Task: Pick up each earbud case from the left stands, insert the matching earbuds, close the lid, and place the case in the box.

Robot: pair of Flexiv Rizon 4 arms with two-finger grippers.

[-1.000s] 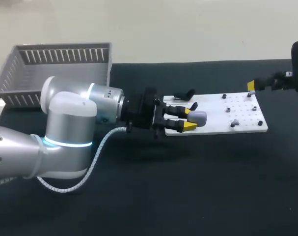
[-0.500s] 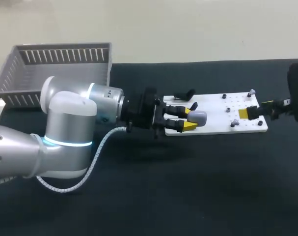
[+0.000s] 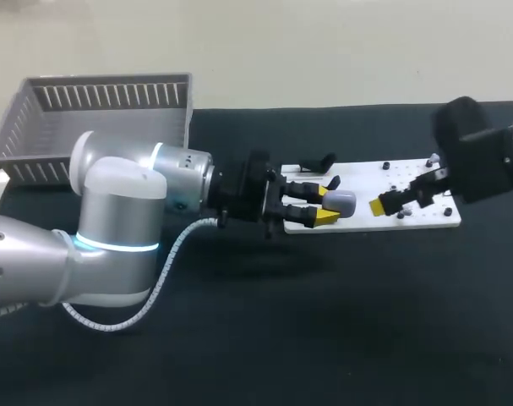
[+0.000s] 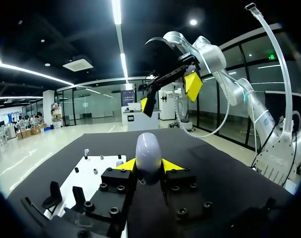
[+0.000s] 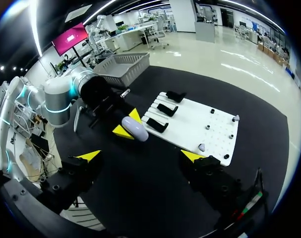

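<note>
My left gripper (image 3: 317, 208) is shut on a rounded grey earbud case (image 3: 341, 201), held over the left end of the white board (image 3: 366, 222). In the left wrist view the case (image 4: 149, 148) stands upright between the yellow tips of that gripper (image 4: 149, 167). My right gripper (image 5: 140, 156) hangs open above the board with nothing between its fingers, facing the case (image 5: 134, 128). One of its yellow fingertips (image 3: 377, 205) shows just right of the case. The left wrist view shows the right gripper (image 4: 168, 94) in the air ahead, tips wide apart.
Black stands (image 3: 315, 162) sit at the board's left end, and small earbuds or pegs (image 3: 405, 209) dot its right half. A grey slatted basket (image 3: 104, 93) stands at the back left. The table (image 3: 324, 338) is covered in black cloth.
My right arm has swung in from the far right edge, leftward over the board, bringing its open gripper close to the case. The left arm and case have stayed still.
</note>
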